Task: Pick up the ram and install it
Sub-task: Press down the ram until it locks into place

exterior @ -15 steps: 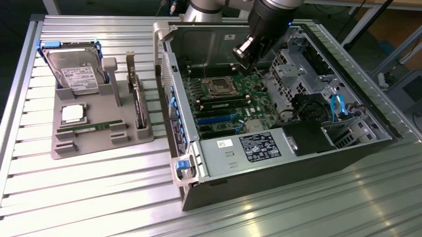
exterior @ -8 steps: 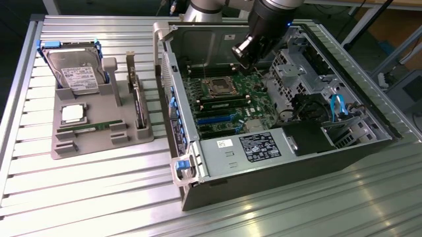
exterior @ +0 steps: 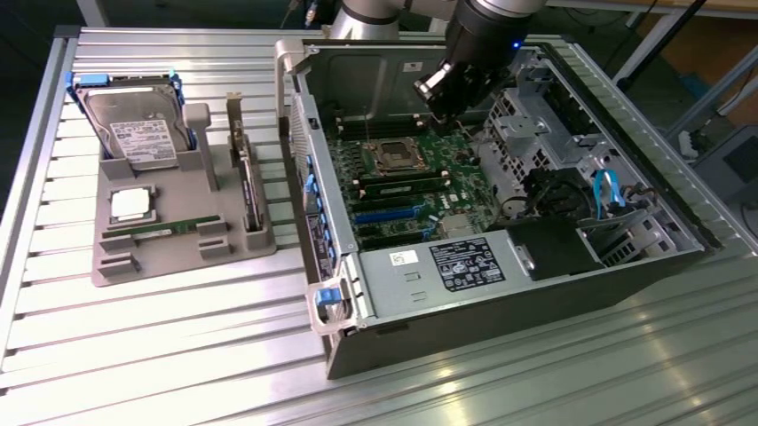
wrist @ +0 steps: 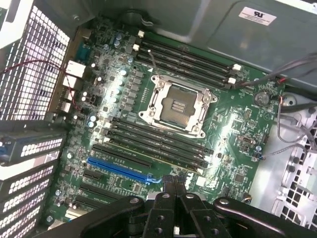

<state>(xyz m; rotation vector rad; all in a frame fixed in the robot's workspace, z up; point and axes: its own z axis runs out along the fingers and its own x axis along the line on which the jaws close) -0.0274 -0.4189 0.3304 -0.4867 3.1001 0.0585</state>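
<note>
Slatted metal counter [exterior: 177, 337] carrying an open PC case [exterior: 498, 293] and a grey tray [exterior: 177, 257]. The hand [exterior: 442, 114] hangs inside the case above the motherboard [exterior: 432, 191]. The ram [exterior: 160, 229] lies flat in the tray, outside the case and well apart from the hand. Exterior view has the tray and ram. Wrist view has the hand [wrist: 168, 184] clamped fully together and empty, with the CPU socket [wrist: 177, 106] and memory slots [wrist: 158, 146] just beyond its tips.

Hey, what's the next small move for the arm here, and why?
Probably lift out of the computer case and travel toward the grey tray: the gripper hangs shut over the motherboard, apparently holding nothing, while the ram lies on that tray at the exterior view's left.
</note>
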